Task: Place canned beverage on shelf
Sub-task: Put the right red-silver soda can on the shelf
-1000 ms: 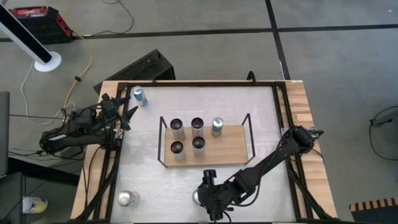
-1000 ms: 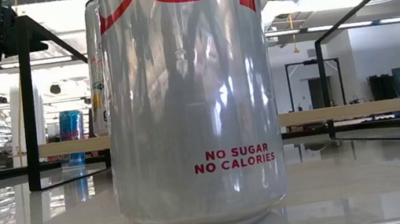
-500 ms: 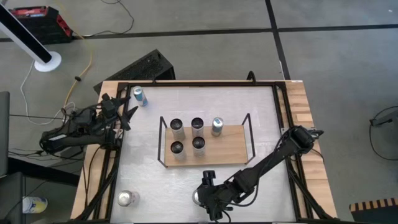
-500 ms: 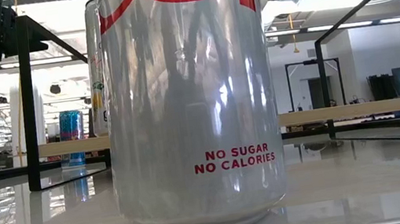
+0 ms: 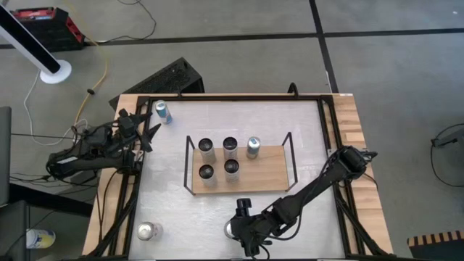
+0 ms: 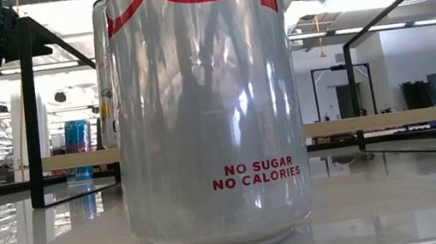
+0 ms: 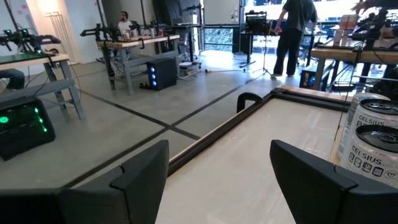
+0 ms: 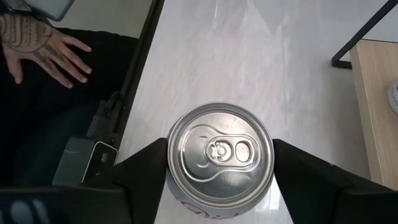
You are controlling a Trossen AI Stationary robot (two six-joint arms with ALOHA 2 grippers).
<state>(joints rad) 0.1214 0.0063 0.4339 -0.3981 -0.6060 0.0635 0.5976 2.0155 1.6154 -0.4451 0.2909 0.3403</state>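
A silver canned beverage (image 8: 221,152) with red lettering stands upright on the white table (image 5: 312,123) near its front edge. It fills the low view (image 6: 207,106). My right gripper (image 5: 238,226) comes down over it at a slant, one finger on each side. The shelf (image 5: 264,174), a light-wood board in a black wire frame, sits mid-table with several cans standing on it. My left gripper (image 7: 217,168) waits open and level at the table's left edge (image 5: 148,134), nothing between its fingers. My right gripper has the can's upper side wall (image 8: 171,177), just under the rim, between its two fingers (image 8: 140,171), one on each opposite side. The fingers slant down from above. The can stands upright with its base on the table.
A blue can (image 5: 163,112) stands at the far left corner and a silver can (image 5: 148,231) at the near left. Black rails run along the table's sides. A person's hand (image 8: 43,50) rests just beyond the near edge, close to my right gripper.
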